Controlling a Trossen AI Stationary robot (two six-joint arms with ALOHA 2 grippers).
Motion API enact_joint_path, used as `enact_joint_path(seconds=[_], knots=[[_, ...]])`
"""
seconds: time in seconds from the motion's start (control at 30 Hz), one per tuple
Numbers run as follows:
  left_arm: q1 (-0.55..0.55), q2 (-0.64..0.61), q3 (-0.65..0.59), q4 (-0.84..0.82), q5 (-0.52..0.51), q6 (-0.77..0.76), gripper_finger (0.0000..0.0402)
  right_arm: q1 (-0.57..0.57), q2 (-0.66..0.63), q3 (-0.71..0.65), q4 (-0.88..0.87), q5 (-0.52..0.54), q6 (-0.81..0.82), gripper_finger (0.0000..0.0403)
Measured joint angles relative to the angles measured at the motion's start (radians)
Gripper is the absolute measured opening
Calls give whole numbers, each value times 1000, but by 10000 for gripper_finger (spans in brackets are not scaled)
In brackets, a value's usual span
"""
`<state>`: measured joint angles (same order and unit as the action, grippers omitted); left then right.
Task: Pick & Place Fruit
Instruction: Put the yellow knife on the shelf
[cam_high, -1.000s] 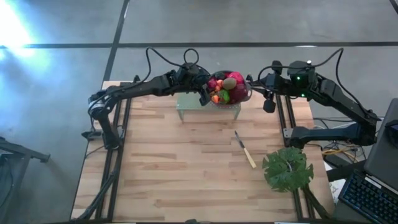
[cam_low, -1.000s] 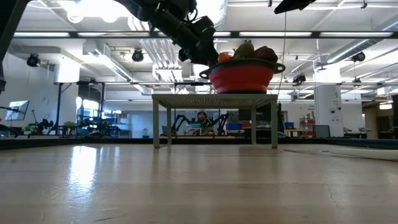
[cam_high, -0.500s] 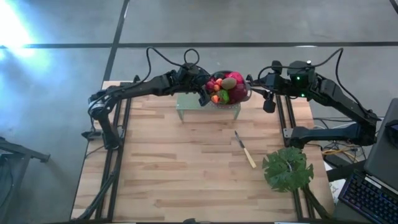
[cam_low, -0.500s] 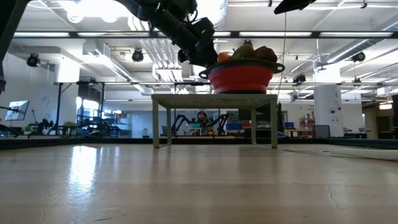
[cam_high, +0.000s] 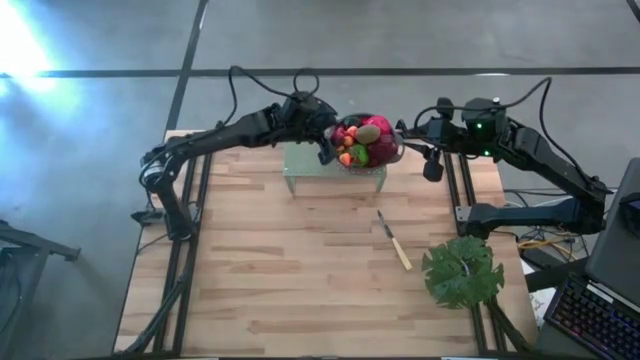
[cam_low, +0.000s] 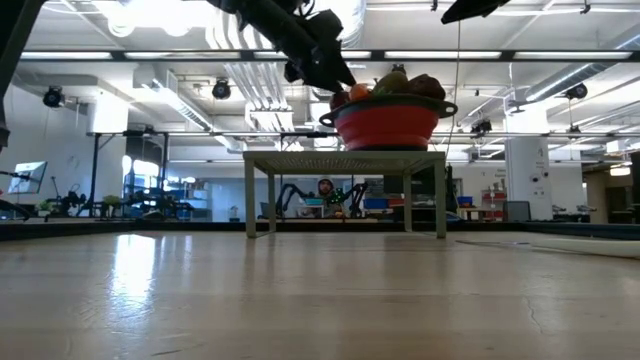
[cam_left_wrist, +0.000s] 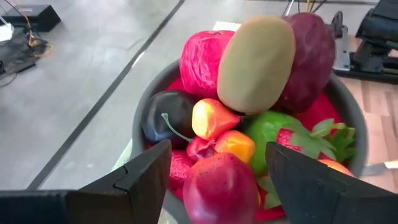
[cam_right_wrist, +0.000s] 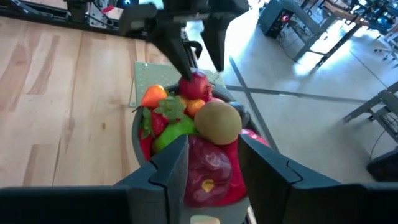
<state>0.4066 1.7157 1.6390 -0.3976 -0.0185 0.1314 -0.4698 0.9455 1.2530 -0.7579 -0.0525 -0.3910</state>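
Hovering open-fingered over the red apple (cam_left_wrist: 219, 186) in the heaped bowl (cam_left_wrist: 144, 106), the left gripper (cam_left_wrist: 214, 180) has just let go of the fruit and is lifting away, next needing to withdraw, while the right gripper (cam_right_wrist: 211, 163) is waiting part-open beside the bowl's far rim

We find no legible text, label, brand, number or sign in any view, neither on the table and what stands on it, nor on the arms, nor in the room behind.

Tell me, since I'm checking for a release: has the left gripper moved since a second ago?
Yes. In the low view the left gripper has lifted slightly against the red bowl rim, jaws open over a red fruit in the bowl.
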Motion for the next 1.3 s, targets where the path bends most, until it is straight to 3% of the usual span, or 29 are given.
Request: enact_joint_path(seconds=[0.4,0.6,0.7,0.97,1.1,1.3], knots=[[-50,-4,228,-380,-19,-25,263,1,0,0,-156,0,43,81],[-132,-40,219,-459,-215,-112,261,22,-1,0,-250,-1,104,54],[-188,-69,174,-471,-318,-181,261,44,-1,-1,-271,-1,153,42],[-353,-163,-38,-352,-458,-271,261,161,-1,-19,-326,-1,270,13],[-423,-237,-204,-185,-541,-287,261,235,1,-31,-333,29,344,10],[-483,-366,-482,166,-551,-289,261,349,22,-35,-359,143,465,10]])
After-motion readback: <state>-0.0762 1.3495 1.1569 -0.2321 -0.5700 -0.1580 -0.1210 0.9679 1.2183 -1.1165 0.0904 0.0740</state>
